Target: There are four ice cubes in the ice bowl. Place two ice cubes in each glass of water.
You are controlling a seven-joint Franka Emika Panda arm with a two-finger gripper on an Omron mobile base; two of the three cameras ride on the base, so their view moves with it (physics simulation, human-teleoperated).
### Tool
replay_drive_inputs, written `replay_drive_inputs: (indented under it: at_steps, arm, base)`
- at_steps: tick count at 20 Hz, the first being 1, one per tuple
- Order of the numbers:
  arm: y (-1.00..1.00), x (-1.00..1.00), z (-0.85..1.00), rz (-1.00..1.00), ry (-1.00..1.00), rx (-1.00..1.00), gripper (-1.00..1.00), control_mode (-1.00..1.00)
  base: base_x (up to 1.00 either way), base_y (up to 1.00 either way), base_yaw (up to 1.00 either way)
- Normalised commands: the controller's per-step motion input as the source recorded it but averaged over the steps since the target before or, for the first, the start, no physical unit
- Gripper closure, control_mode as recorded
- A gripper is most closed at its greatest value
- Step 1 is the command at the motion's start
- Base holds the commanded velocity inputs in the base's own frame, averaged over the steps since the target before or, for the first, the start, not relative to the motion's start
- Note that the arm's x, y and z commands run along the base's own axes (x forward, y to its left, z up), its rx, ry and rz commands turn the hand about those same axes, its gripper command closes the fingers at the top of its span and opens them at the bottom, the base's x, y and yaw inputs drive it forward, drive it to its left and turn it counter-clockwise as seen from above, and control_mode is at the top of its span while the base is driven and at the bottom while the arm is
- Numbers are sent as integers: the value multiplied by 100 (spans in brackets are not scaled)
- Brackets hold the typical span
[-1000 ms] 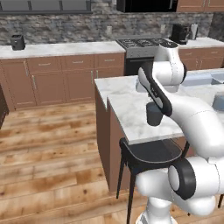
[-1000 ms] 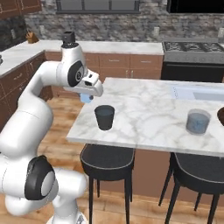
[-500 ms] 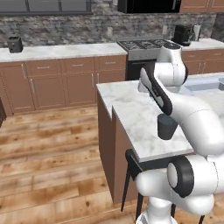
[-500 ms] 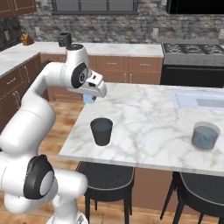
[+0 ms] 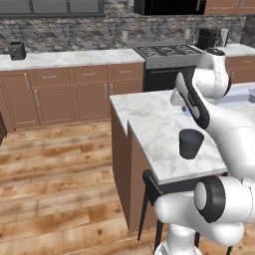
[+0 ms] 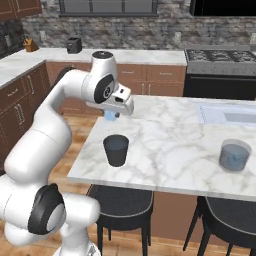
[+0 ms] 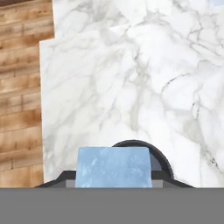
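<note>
Left of centre in the right base view, the white arm arches up and over, its gripper point(image 6: 112, 116) pointing down above the marble island counter point(image 6: 165, 145) with a pale-blue ice cube point(image 6: 110, 116) clamped between its fingers. Just below it in that frame stands the dark glass point(image 6: 116, 150), near the counter's front left corner, and the cube hangs above and slightly beyond it. Over at the right edge sits the see-through glass point(image 6: 234, 155), well apart. Left base view gives the elbow folded across mid-right, a sliver of the cube point(image 5: 187, 112) peeking out, the dark glass point(image 5: 191, 143) lower down. Hand view, bottom centre: the cube point(image 7: 113, 167) up close, the dark glass's rim point(image 7: 158, 155) curving behind it.
</note>
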Motion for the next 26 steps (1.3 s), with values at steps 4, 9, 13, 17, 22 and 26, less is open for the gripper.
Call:
replay_drive_inputs:
  at_steps: [4,9,13,17,22,26]
  arm:
    - [0,-18,-46,5,5,-10,100,-100]
    - [-16,-59,-35,9,0,-3,100,-100]
    - [-22,-16,-21,10,-1,0,100,-100]
    - [-35,3,-29,7,0,0,100,-100]
    - [-9,33,-13,1,0,0,100,-100]
    - [2,59,0,-1,0,0,100,-100]
  base:
    - [0,0,0]
    - [0,0,0]
    - [0,0,0]
    - [0,0,0]
    - [0,0,0]
    - [0,0,0]
